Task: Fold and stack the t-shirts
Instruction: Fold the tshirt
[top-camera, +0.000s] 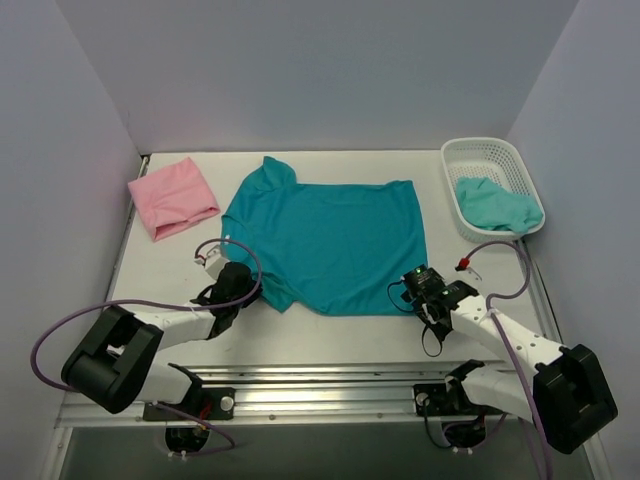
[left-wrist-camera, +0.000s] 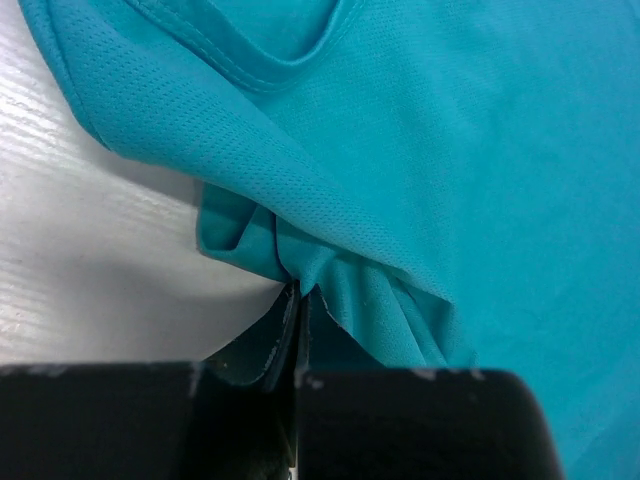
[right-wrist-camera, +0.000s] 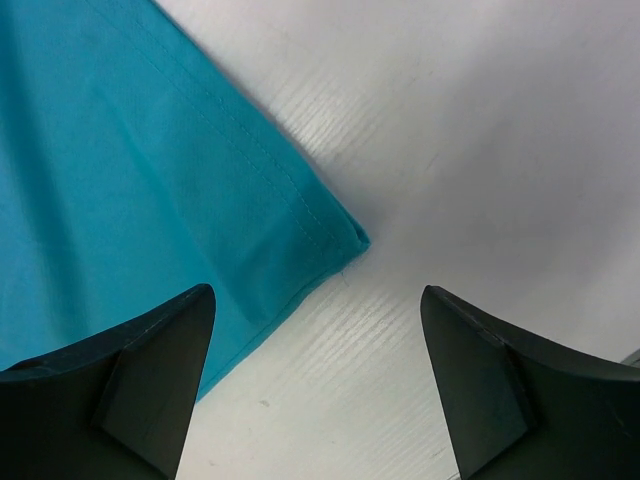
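A teal t-shirt (top-camera: 330, 240) lies spread flat on the white table, collar to the left. My left gripper (top-camera: 238, 284) is shut on the shirt's near left sleeve; in the left wrist view the bunched teal fabric (left-wrist-camera: 330, 270) is pinched between the closed fingertips (left-wrist-camera: 297, 305). My right gripper (top-camera: 425, 290) is open over the shirt's near right hem corner (right-wrist-camera: 345, 238), one finger (right-wrist-camera: 150, 370) above the cloth and the other (right-wrist-camera: 500, 380) above bare table. A folded pink t-shirt (top-camera: 172, 198) lies at the back left.
A white basket (top-camera: 478, 158) at the back right holds a crumpled light teal shirt (top-camera: 495, 205). Walls close in the left, back and right. A metal rail (top-camera: 330, 385) runs along the near edge. Cables loop beside both arms.
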